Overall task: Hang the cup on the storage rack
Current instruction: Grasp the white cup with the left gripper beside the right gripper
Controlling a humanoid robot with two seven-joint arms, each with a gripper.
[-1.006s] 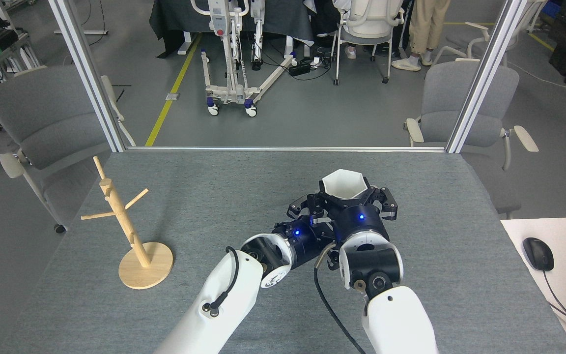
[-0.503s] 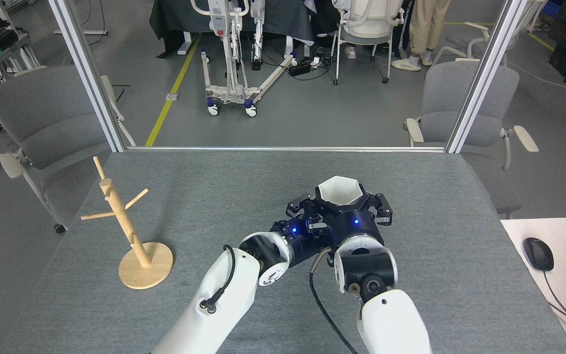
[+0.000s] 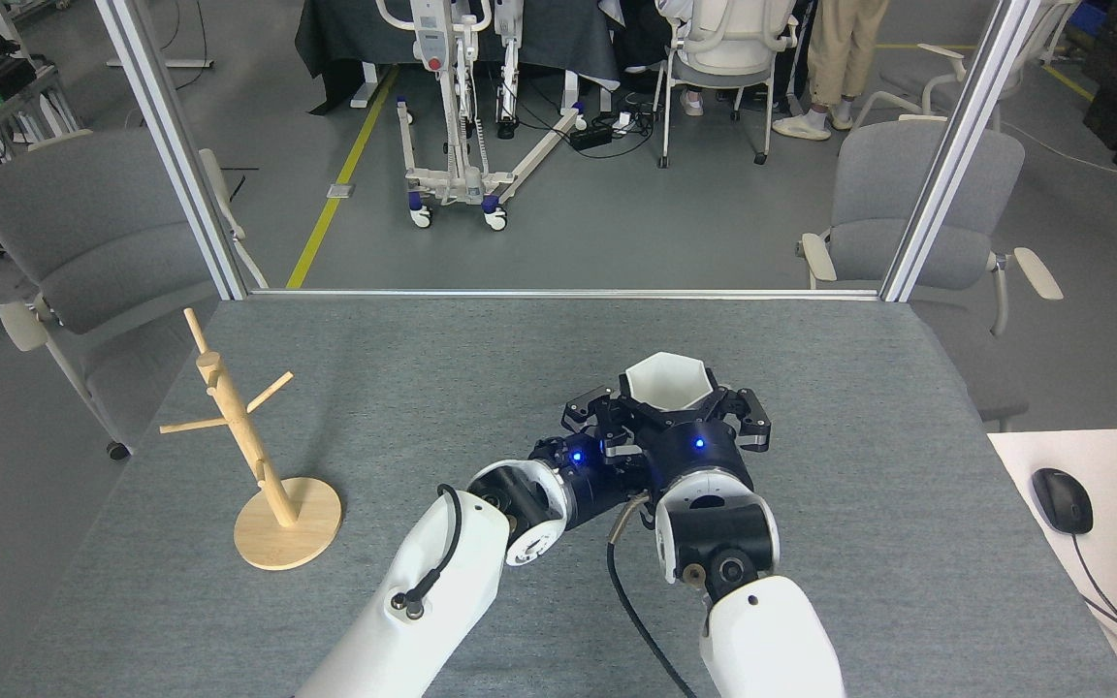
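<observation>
Both arms and the cup (image 3: pixel 667 382) have slid a little left and toward the frame's bottom since a second ago; the rack has not moved. Largest is the grey table (image 3: pixel 442 349), filling the lower two thirds of the frame. On it at lower left stands the rack (image 3: pixel 258 456), its pole leaning, well apart from the cup. At centre the right gripper (image 3: pixel 677 412) grasps the cup from below, fingers on both sides, open hexagonal rim facing up. Just left, touching that cluster, sits the left gripper (image 3: pixel 607 431); whether it is clenched or released I cannot tell.
</observation>
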